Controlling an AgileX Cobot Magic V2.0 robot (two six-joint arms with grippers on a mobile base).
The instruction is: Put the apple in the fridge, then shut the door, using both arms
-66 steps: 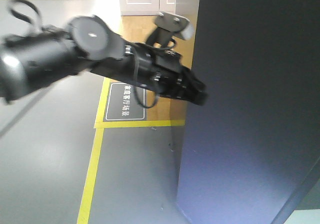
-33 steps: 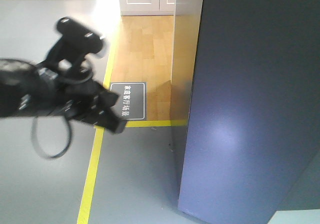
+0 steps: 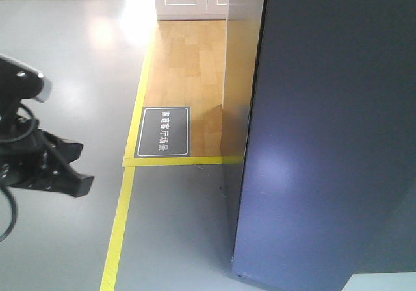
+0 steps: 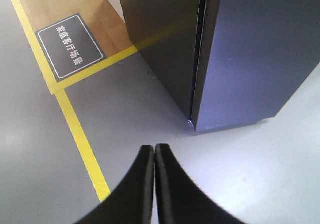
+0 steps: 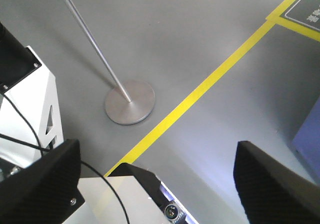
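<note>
Left wrist view shows the left fingers [image 4: 154,156] pressed together, empty, with the door [image 4: 260,54] of the fridge [image 4: 160,39] ajar some way beyond their tips. Right fingers [image 5: 280,184] stand wide apart over grey floor [image 5: 200,39]. No apple is visible.

The door [image 3: 331,135] runs off the front view's right edge. The frame's left edge crops the arm [image 3: 32,154]. The apple is out of sight.
</note>
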